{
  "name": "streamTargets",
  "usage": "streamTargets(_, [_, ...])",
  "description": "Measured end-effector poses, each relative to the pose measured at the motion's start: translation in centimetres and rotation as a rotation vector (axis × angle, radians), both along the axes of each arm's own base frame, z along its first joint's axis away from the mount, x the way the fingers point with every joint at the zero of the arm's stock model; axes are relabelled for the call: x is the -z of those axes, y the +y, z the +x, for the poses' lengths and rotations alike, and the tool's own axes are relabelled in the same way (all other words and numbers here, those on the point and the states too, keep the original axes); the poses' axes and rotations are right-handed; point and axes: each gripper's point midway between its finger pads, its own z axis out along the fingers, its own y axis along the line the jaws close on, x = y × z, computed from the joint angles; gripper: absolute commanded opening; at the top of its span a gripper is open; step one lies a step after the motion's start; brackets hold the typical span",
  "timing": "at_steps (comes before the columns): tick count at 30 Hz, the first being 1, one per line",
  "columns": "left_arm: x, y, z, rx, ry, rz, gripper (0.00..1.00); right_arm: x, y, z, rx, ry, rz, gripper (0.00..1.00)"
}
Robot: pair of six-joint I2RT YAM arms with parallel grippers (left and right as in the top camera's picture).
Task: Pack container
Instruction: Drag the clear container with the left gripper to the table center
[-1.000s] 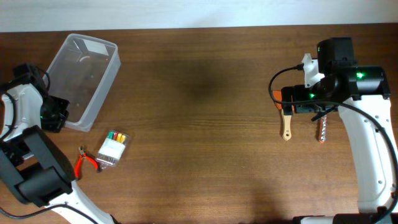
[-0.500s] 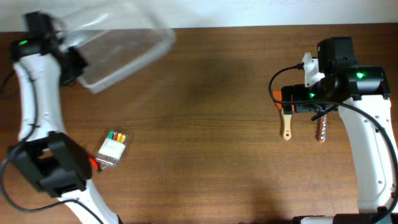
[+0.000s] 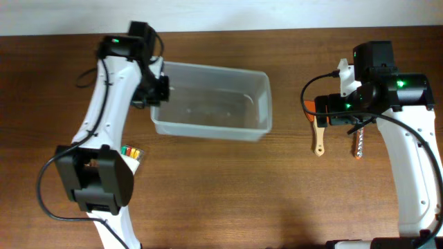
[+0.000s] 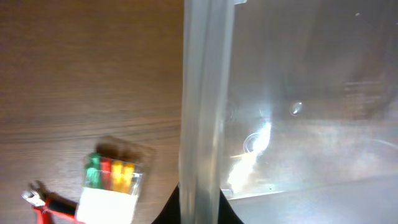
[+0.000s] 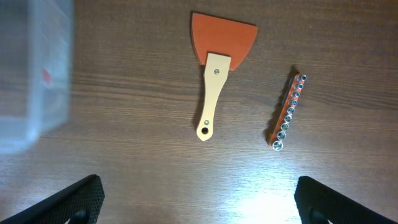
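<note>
The tub is at the far side of the table, a bit left of the middle. Its long side runs left to right. It hangs above the wood.

The left pincer is clamped on the tub's left short wall. In the left wrist view that wall is a pale stripe going up the middle. The dark fingers squeeze it from both sides at the bottom edge.

Near the tub's left end, on the near side, lies a pack of pens with green, red and yellow tops. Red pliers lie just left of the pack.

The right pincer hangs over the right side of the table, up off the wood, with its fingers wide apart. Under it lies a scraper with an orange blade and a wooden handle. Just right of the scraper lies an orange strip of silver bits. The two do not touch. Both are to the right of the tub and apart from it.
</note>
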Motion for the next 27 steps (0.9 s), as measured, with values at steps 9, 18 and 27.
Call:
streamTargets(9, [4.6,-2.2,-2.4,0.068,0.087,0.020,0.02,0.1,-0.1,-0.3,0.001,0.014,-0.004,0.99])
streamTargets(18, [7.7,-1.9,-4.4,0.066,0.160,0.019,0.02,0.1,-0.1,-0.3,0.002,0.014,-0.004,0.99])
streamTargets(27, [9.0,-1.6,-6.1,0.075,0.207,0.025,0.67,0.1,-0.1,-0.3,0.001,0.014,-0.004,0.99])
